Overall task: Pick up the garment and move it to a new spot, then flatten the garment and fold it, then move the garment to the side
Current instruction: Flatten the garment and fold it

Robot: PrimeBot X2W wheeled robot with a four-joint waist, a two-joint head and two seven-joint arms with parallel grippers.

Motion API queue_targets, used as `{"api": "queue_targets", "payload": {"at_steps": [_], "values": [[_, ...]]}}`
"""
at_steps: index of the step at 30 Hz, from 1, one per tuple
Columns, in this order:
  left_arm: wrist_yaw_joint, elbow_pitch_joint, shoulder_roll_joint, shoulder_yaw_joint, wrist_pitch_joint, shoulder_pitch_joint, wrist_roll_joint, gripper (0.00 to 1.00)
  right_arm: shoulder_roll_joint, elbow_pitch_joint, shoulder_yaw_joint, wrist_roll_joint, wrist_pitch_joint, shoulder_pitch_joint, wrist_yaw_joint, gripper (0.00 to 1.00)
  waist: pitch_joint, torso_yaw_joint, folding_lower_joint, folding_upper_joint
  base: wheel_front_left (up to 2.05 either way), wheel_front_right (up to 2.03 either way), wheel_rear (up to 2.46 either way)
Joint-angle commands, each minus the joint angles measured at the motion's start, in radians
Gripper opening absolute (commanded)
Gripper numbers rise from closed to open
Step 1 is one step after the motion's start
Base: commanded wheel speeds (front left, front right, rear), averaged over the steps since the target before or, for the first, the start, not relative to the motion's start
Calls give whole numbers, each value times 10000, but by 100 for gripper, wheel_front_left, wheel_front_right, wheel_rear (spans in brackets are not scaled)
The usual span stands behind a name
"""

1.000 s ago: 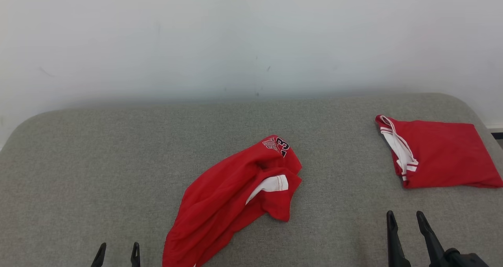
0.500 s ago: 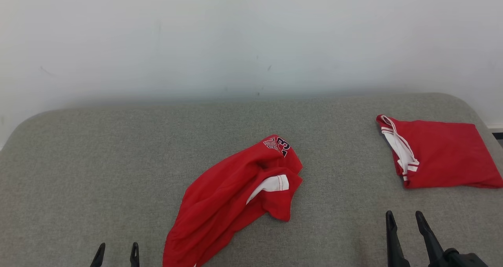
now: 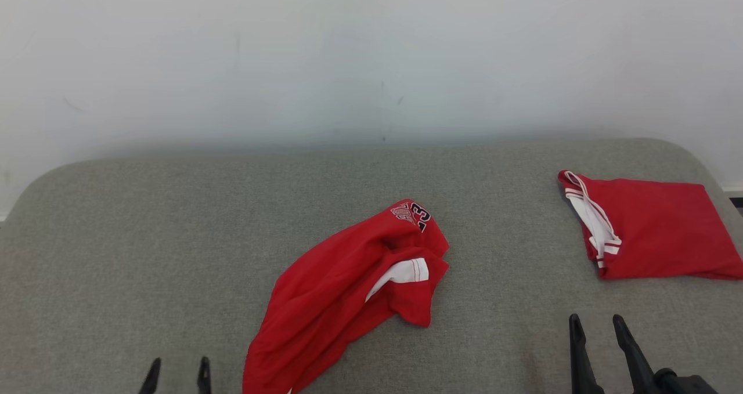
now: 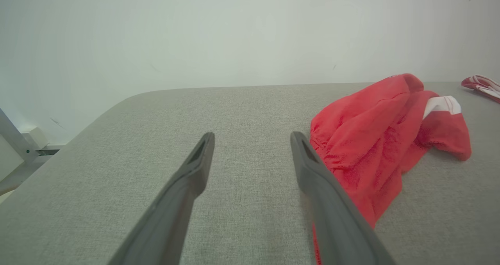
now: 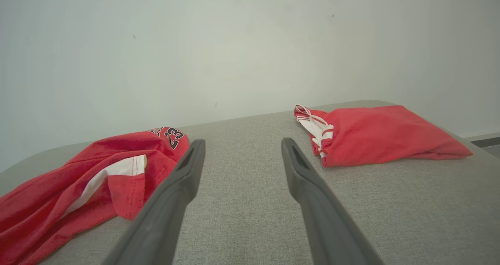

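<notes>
Diagonally, garment point(image 3: 342, 292) near-left to far-right

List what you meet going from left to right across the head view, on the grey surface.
left gripper → crumpled red garment → folded red garment. The right gripper is left out: it sits below the folded red garment's left part, so its place in the order is unclear.

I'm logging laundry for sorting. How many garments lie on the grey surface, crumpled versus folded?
crumpled red garment: 1
folded red garment: 1
Total: 2
</notes>
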Motion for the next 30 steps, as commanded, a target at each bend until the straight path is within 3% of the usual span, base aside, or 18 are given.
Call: {"api": "queue_targets", "payload": {"at_steps": [1,7,11,20,30], "values": [[-16,-1,-61,-26,-19,-35,-12,100,-4,39,10,77,-3,81,-25,100,-5,40,0,0,0,0,0],[-126,410,-216,-999,-19,-132,-218,100,-4,726,350,68,-4,-260,-25,100,93,429,0,0,0,0,0],[-198,1404,-315,-1791,-19,-294,-601,100,-2,1343,784,-67,-3,-1094,-25,100,240,692,0,0,0,0,0],[-192,2954,-322,-2587,-19,-1090,-870,100,-7,4092,1809,-28,-4,-3345,-25,100,519,1049,0,0,0,0,0],[-195,3644,-283,-3426,-19,-2274,-1273,100,-4,6582,2468,388,-3,-5530,-25,100,1185,1673,0,0,0,0,0]]}}
